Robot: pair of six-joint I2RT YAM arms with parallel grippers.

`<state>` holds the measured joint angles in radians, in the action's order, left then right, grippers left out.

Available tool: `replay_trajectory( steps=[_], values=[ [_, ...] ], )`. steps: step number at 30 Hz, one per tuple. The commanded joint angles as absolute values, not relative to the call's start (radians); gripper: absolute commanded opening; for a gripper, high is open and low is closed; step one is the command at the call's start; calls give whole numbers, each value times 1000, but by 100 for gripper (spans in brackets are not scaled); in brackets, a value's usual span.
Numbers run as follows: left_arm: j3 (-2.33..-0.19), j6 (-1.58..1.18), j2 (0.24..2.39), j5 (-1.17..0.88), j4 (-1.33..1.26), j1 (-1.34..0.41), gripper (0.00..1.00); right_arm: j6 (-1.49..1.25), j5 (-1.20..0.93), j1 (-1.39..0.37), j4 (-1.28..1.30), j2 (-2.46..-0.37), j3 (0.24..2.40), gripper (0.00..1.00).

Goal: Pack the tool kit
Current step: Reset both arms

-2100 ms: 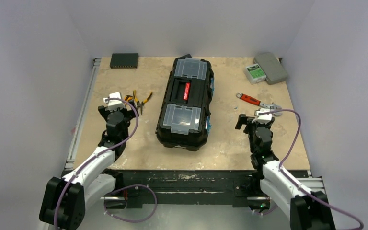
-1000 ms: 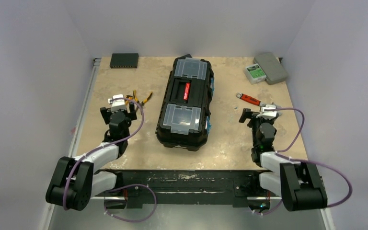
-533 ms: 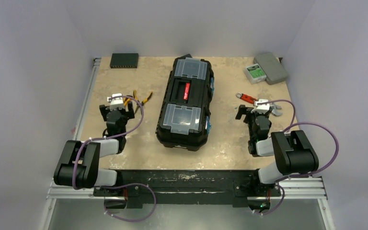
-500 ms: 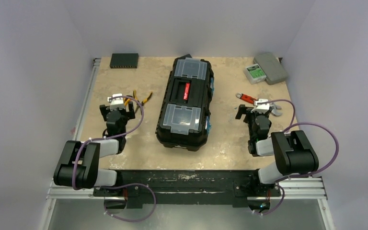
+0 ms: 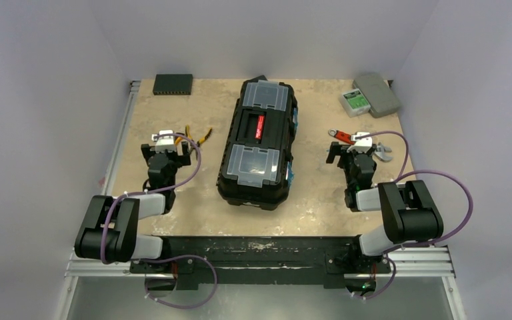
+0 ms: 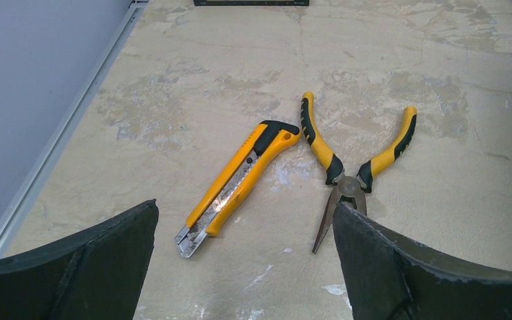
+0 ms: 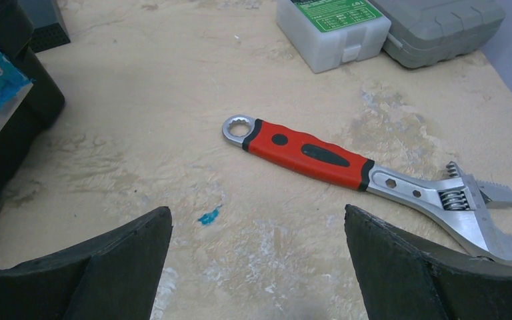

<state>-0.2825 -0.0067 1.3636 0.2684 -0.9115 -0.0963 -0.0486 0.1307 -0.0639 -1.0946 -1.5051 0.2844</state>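
Tool kit unpacked: toolbox (image 5: 259, 141) shut.
Left gripper (image 6: 245, 217), fingers wide, faces utility knife (image 6: 237, 179) and pliers (image 6: 355, 170); right gripper (image 7: 258, 213), equally wide, faces adjustable wrench (image 7: 367, 175).

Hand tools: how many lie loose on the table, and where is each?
3. A knife and pliers lie side by side left of the toolbox; a wrench lies right of it. The closed toolbox may hide more.
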Motion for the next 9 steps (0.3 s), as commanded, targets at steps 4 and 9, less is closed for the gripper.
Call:
replay_trajectory(
  steps=[4, 9],
  values=[
    [-296, -7, 1358, 246, -965, -91, 100, -35, 114, -59, -1116, -1505, 311, 99],
    [-292, -7, 1358, 247, -966, -91, 100, -35, 115, -59, -1116, -1505, 311, 99]
  ],
)
